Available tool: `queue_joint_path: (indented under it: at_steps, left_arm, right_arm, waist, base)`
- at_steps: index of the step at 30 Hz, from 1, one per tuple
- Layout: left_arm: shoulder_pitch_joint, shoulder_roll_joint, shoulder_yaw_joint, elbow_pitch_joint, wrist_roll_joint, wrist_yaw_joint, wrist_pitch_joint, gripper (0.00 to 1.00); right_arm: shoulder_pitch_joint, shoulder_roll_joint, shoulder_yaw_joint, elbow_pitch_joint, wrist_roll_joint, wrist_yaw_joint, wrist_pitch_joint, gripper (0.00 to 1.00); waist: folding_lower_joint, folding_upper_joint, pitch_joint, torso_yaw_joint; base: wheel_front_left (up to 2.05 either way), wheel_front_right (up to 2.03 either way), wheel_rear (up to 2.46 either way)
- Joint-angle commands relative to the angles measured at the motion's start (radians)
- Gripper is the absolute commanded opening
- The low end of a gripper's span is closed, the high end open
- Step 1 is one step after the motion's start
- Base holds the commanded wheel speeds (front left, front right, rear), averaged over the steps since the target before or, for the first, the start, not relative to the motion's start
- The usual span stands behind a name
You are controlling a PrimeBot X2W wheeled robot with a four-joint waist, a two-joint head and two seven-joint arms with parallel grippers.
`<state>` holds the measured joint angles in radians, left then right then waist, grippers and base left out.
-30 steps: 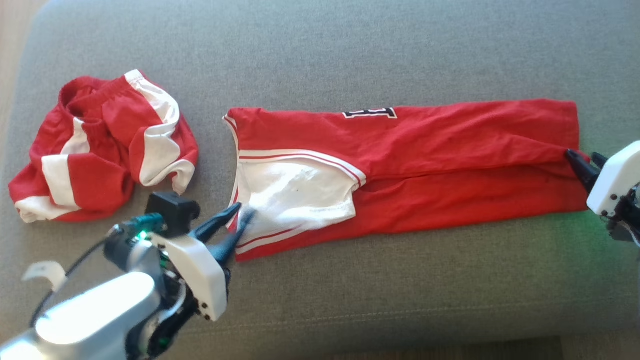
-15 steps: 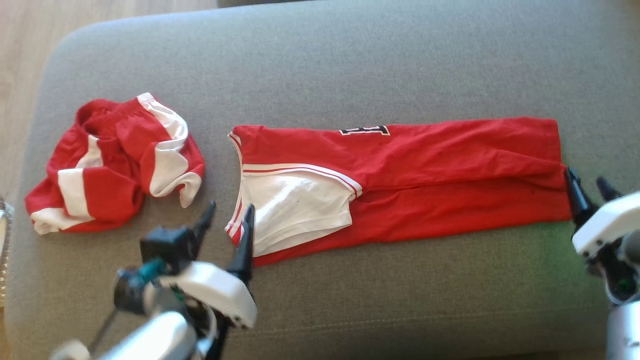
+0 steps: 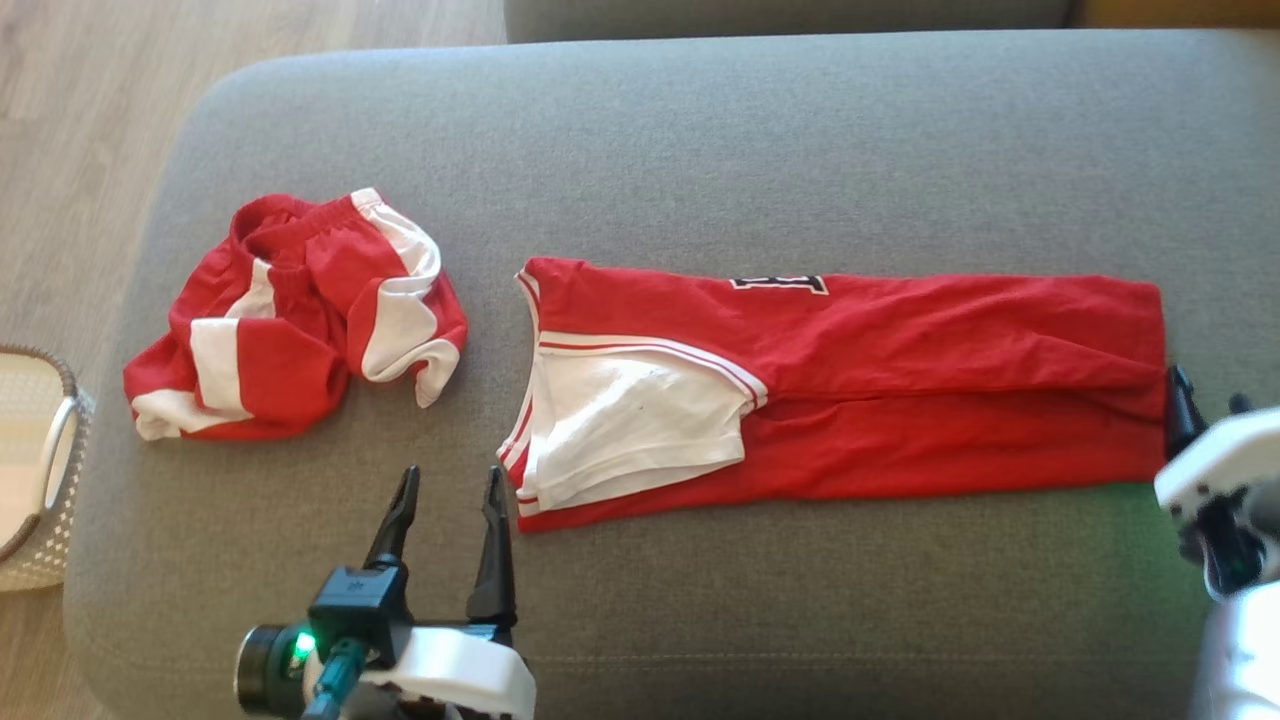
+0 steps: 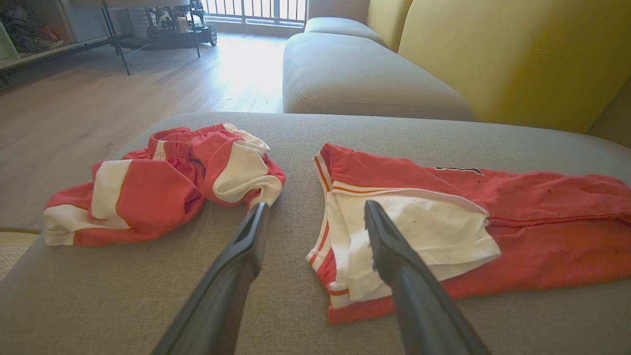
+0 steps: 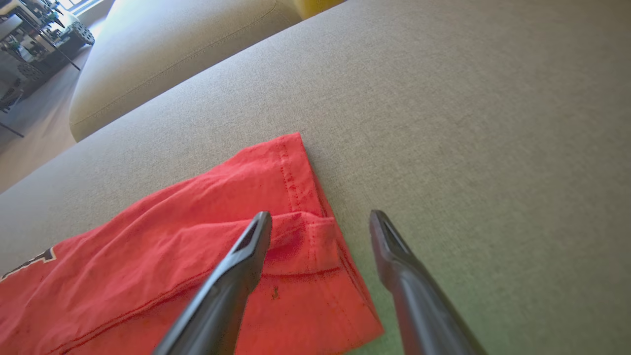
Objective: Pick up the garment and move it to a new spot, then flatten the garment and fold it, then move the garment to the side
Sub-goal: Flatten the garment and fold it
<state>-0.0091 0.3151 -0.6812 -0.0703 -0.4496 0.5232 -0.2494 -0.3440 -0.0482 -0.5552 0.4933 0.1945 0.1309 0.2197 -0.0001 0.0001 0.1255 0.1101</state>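
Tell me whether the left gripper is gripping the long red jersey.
No: the left gripper stands open beside the jersey's white end, nothing between its fingers.

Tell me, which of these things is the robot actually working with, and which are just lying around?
In the job:
folded red jersey
left gripper and right gripper, both open at its ends

Lying about:
crumpled red-and-white shorts
woven basket

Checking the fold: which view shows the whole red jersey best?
The head view: the red jersey lies there end to end, folded lengthwise. The left wrist view gives its white-panelled end, the right wrist view its hem corner.
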Motion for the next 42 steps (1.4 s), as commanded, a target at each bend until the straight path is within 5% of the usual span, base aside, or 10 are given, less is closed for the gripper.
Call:
queue_joint_path:
  at_steps: [1, 11, 19, 20, 22, 25, 31, 42]
  left_arm:
    - [-0.02, -0.016, 0.06, -0.023, 0.03, -0.023, -0.012, 1.0]
    - [0.003, -0.107, 0.12, 0.025, 0.119, -0.132, -0.012, 1.0]
    - [0.002, -0.149, 0.16, 0.04, 0.155, -0.184, -0.012, 1.0]
    - [0.002, -0.154, 0.166, 0.042, 0.159, -0.19, -0.012, 1.0]
    - [0.004, -0.163, 0.178, 0.045, 0.169, -0.2, -0.012, 1.0]
    - [0.007, -0.175, 0.192, 0.051, 0.185, -0.212, -0.012, 1.0]
    - [0.02, -0.192, 0.224, 0.06, 0.217, -0.217, -0.012, 1.0]
    - [0.058, -0.206, 0.274, 0.066, 0.254, -0.24, -0.012, 1.0]
  right_arm:
    - [-0.097, -0.005, 0.001, 0.014, -0.065, 0.0, 0.003, 1.0]
    - [-0.251, -0.01, -0.167, 0.254, -0.395, 0.0, 0.057, 1.0]
    - [-0.299, -0.005, -0.238, 0.357, -0.497, 0.0, 0.089, 1.0]
    - [-0.307, -0.005, -0.242, 0.373, -0.501, 0.0, 0.093, 0.95]
    - [-0.32, -0.004, -0.249, 0.409, -0.503, 0.0, 0.112, 0.7]
    - [-0.334, -0.003, -0.244, 0.46, -0.501, 0.0, 0.142, 0.0]
    - [-0.349, -0.014, -0.233, 0.462, -0.488, 0.0, 0.096, 0.0]
    - [-0.344, -0.145, -0.129, 0.34, -0.484, 0.0, -0.003, 0.0]
  waist:
    - [0.0001, -0.0001, 0.007, 0.005]
    - [0.0001, -0.0001, 0.025, 0.009]
    - [0.0001, -0.0001, 0.033, -0.001]
    - [0.0001, -0.0001, 0.034, -0.003]
    - [0.0001, -0.0001, 0.037, -0.004]
    - [0.0001, -0.0001, 0.037, -0.005]
    - [0.0001, -0.0001, 0.026, -0.012]
    - [0.0001, -0.0001, -0.004, -0.056]
  base:
    - [0.0, 0.0, 0.0]
    - [0.0, 0.0, 0.0]
    - [0.0, 0.0, 0.0]
    - [0.0, 0.0, 0.0]
    - [0.0, 0.0, 0.0]
    - [0.0, 0.0, 0.0]
    - [0.0, 0.0, 0.0]
    - [0.0, 0.0, 0.0]
